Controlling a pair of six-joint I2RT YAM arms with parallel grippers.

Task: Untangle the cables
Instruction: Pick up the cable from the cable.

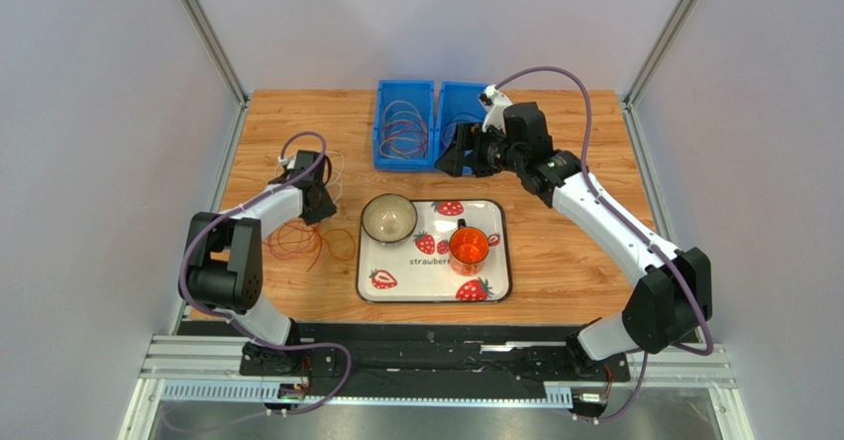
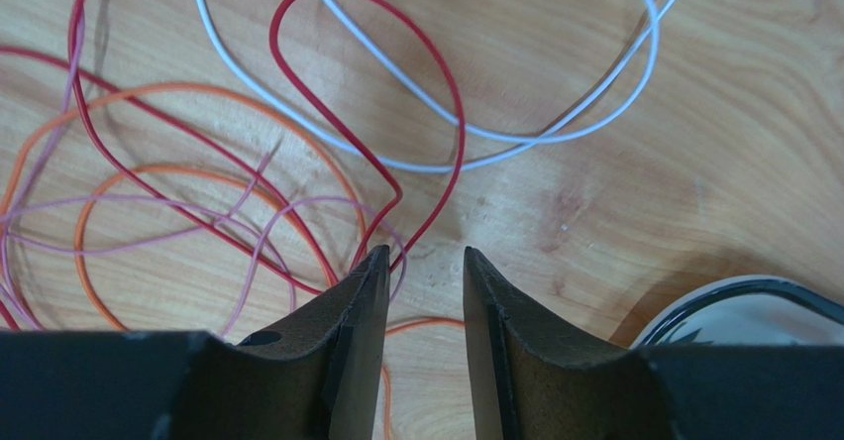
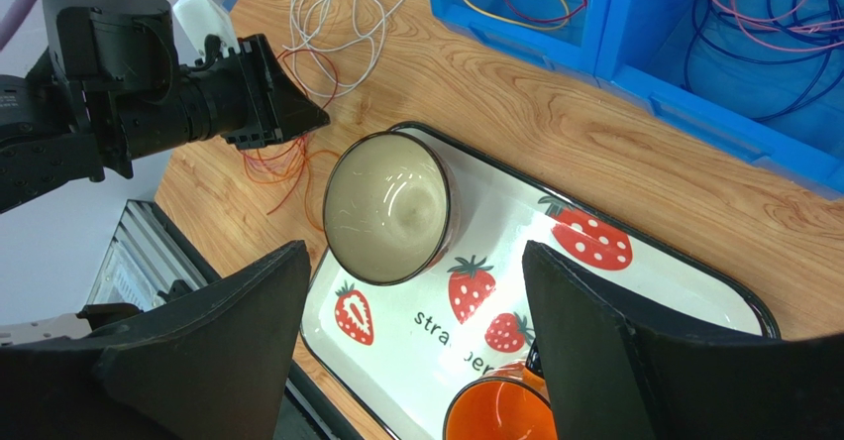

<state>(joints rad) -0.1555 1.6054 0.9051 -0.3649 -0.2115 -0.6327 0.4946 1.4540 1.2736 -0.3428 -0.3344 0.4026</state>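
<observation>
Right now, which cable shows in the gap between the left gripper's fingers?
The orange cable: it crosses inside the gap. The red cable stops at one fingertip; the white cable lies beyond.

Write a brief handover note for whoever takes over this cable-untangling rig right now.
Left gripper: jaws open, empty, low over the table tangle, tips beside the red cable's loop.
Right gripper: jaws wide open, empty, in the air by the blue bins.
Orange cable, pink cable and white cable cross the red one; other coils lie in the bins.
Done: apparently the binned coils.
Left: pull the table tangle apart.
</observation>
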